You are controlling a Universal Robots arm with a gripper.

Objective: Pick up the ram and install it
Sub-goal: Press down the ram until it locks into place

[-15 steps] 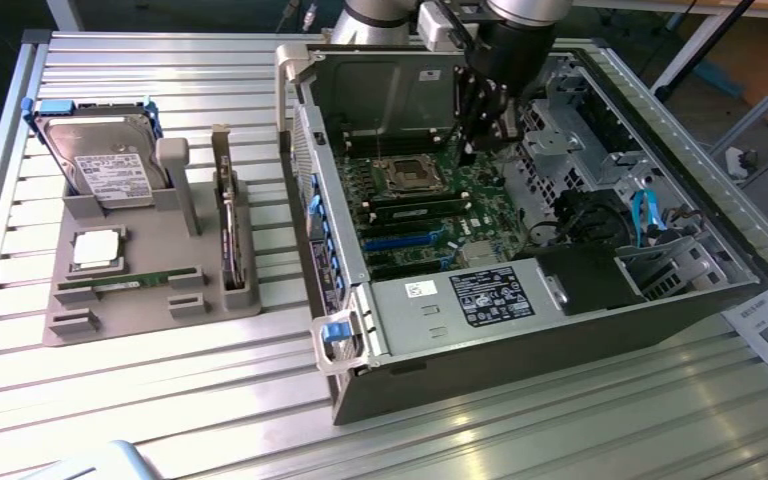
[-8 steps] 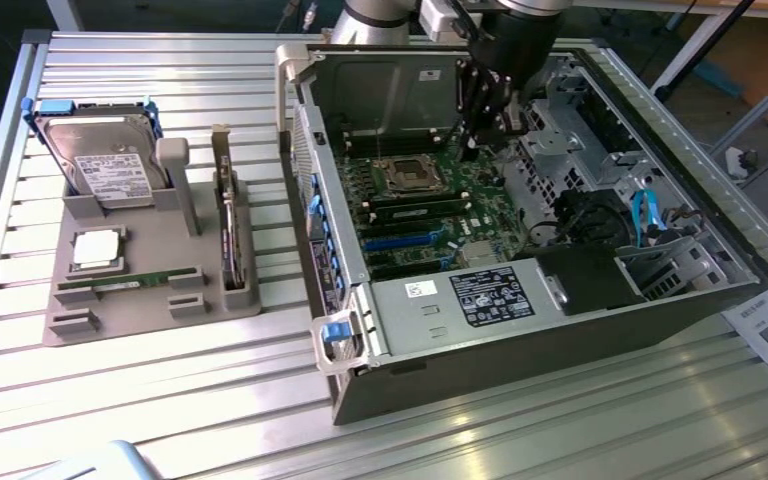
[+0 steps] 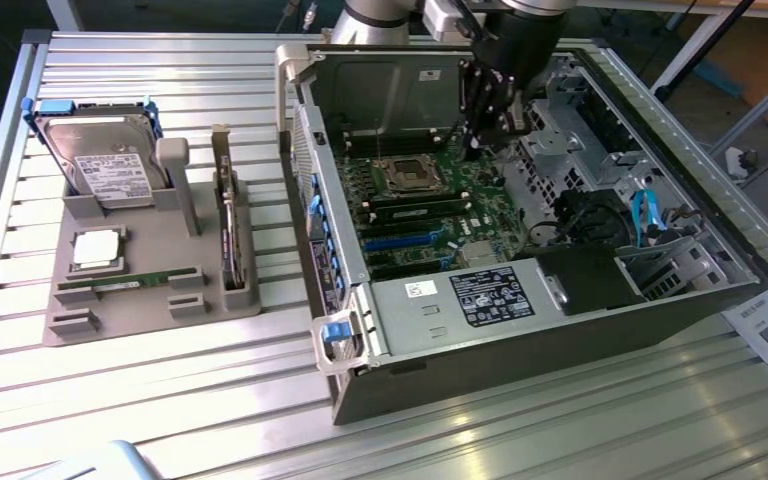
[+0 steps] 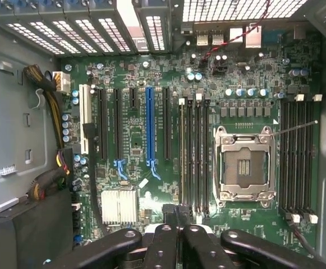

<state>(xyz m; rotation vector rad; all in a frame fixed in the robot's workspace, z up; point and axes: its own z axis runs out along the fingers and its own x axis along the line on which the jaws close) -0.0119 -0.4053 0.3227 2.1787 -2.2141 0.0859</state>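
Ram flat in grey tray, well apart from gripper.
Arm reaches down into open computer case, jaws closed empty above motherboard; metal walls close around.

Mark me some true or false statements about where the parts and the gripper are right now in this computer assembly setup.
1. The black gripper hangs over the open black computer case. True.
2. The metal-framed processor socket holds a chip. False: it is empty, and the square silver processor chip sits in the grey plastic tray.
3. A long thin green circuit-board stick lies in the grey plastic tray. True.
4. The silver hard drive is mounted inside the case. False: it stands in the tray.
5. The gripper is wide open. False: it is shut.
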